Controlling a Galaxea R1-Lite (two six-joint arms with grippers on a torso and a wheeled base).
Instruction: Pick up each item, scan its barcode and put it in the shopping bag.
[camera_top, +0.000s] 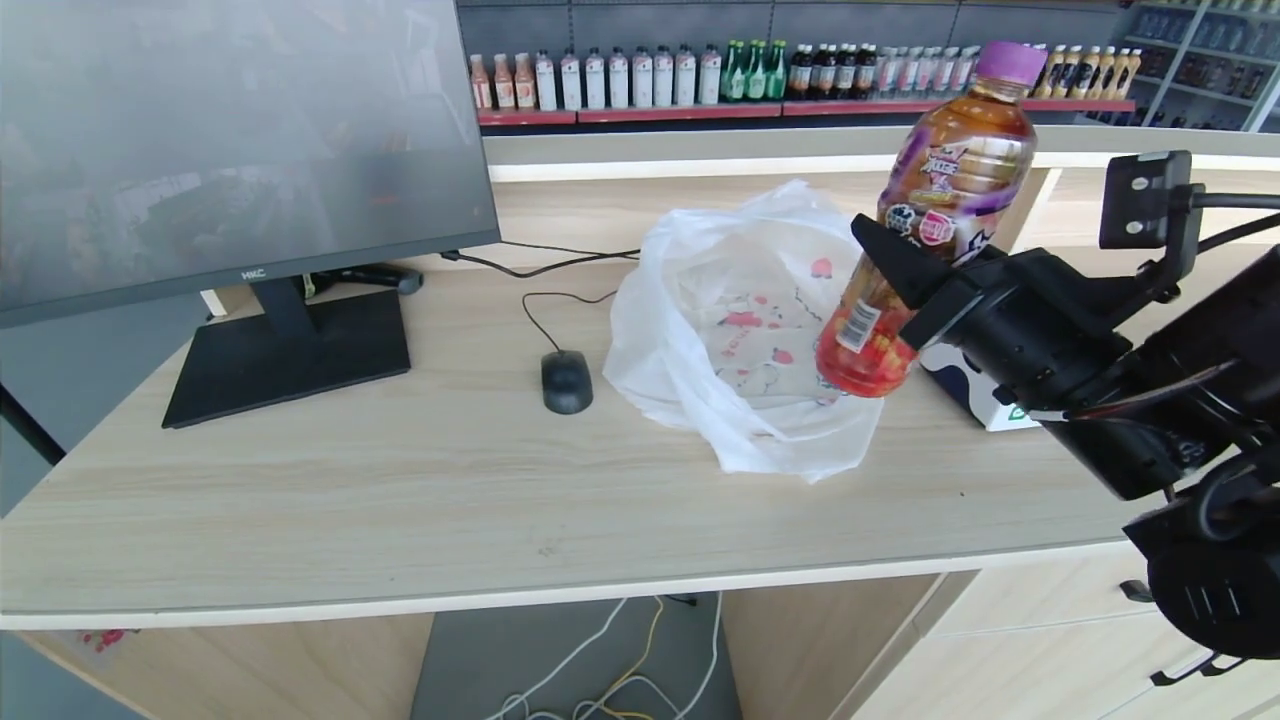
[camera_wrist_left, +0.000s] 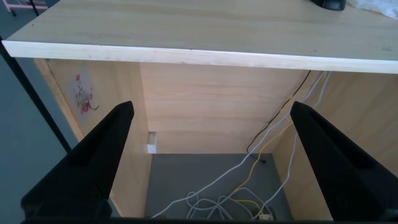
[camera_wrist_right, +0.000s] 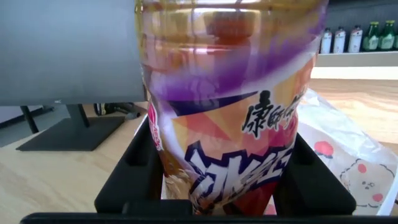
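Holding the bottle (camera_top: 950, 170) clamped in my right jaws, left jaws apart, I should present its barcode (camera_top: 858, 326) squarely and steadily.

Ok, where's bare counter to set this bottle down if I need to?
The widest bare stretch of counter runs along the near edge, in front of the monitor stand, mouse and shopping bag. A narrower gap lies between stand and mouse. It is crowded on the right, where the bag sits close beside the carton.
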